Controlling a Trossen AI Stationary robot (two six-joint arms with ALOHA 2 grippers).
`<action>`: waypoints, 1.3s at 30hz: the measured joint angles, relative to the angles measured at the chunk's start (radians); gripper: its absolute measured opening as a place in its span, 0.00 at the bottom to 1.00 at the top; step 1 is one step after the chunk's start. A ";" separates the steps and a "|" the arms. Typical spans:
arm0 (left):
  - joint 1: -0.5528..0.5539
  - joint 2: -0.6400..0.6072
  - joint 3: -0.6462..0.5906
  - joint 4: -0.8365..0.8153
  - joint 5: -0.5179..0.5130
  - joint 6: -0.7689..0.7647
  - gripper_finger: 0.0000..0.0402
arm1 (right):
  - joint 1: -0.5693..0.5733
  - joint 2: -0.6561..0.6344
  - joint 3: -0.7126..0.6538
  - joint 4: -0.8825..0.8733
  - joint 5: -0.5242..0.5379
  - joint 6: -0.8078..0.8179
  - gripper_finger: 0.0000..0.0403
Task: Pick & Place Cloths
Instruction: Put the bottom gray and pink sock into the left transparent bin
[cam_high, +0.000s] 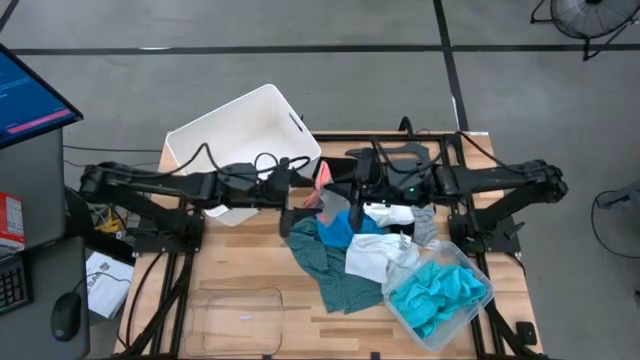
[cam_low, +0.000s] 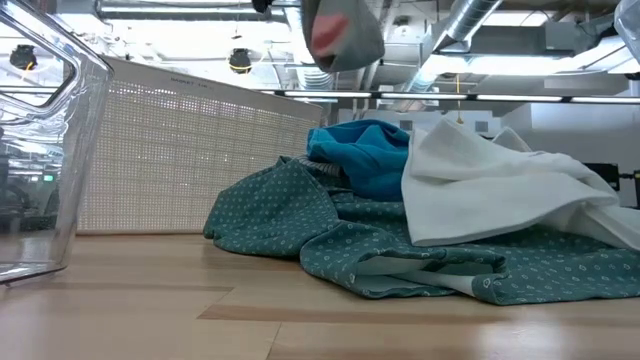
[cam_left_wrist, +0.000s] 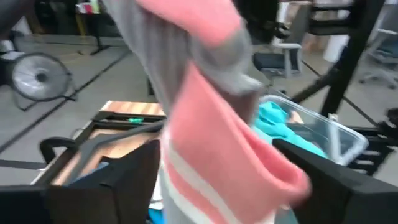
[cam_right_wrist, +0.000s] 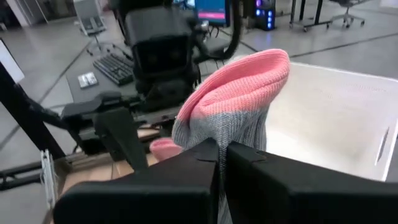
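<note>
Pink-grey sock (cam_right_wrist: 233, 102) pinched by right pincer (cam_right_wrist: 221, 155), left pincer (cam_left_wrist: 211, 180) spread

monitor screen (cam_high: 30, 95): coloured lines, too small to read; paper sheet (cam_high: 105, 280) beside table: print illegible; elsewhere: no readable text or labels

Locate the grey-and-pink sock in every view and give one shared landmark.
High view: grey-and-pink sock at centre, between both grippers.
Low view: sock hangs at the top edge, above the cloth pile.
Left wrist view: sock fills the centre.
Right wrist view: sock pinched above the right gripper.
Landmark: wooden table.
</note>
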 joint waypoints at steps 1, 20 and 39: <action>0.000 0.007 0.000 0.019 -0.008 0.000 0.78 | 0.001 0.001 0.000 -0.002 0.000 0.001 0.00; 0.000 0.063 0.000 0.100 0.013 -0.199 0.13 | 0.008 0.036 0.000 0.103 -0.028 0.002 0.00; -0.246 -0.258 0.000 -0.482 0.217 -0.549 0.00 | 0.041 -0.121 0.126 -0.052 -0.031 -0.087 0.29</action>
